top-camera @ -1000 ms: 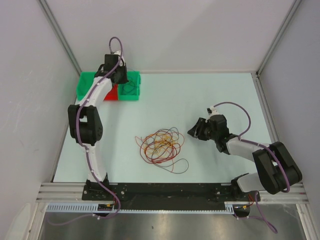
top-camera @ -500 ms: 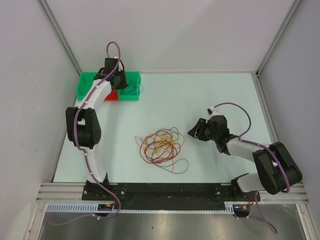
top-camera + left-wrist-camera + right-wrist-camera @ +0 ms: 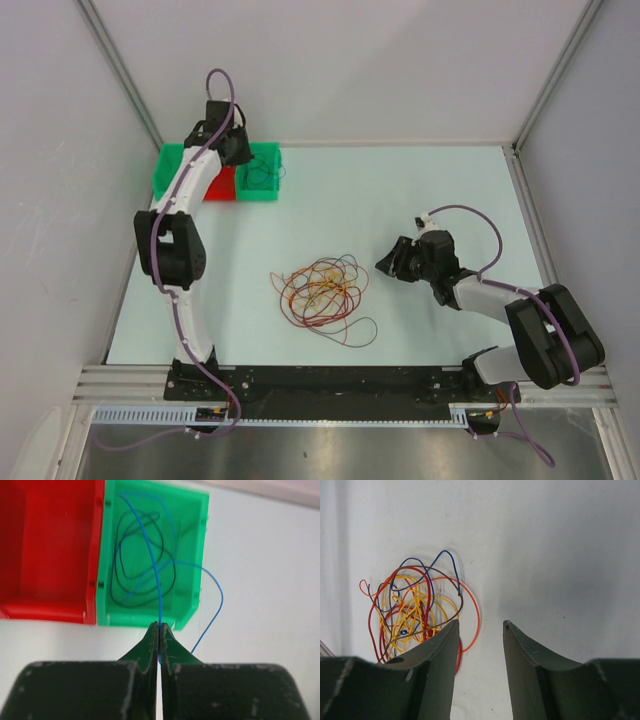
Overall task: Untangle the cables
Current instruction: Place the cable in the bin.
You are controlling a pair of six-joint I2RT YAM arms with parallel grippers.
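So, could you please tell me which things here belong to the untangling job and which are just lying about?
Job in hand:
- tangle of cables mid-table
- blue wire pinched in the left claw
- green bin holding a black wire
- right claw, open beside the tangle

Lying about:
- red bin
- second green bin

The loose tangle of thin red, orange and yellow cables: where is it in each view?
Top external: the cable tangle lies mid-table, between the arms.
Left wrist: not in it.
Right wrist: lower left, by the open right gripper.
Shared landmark: the pale table top.
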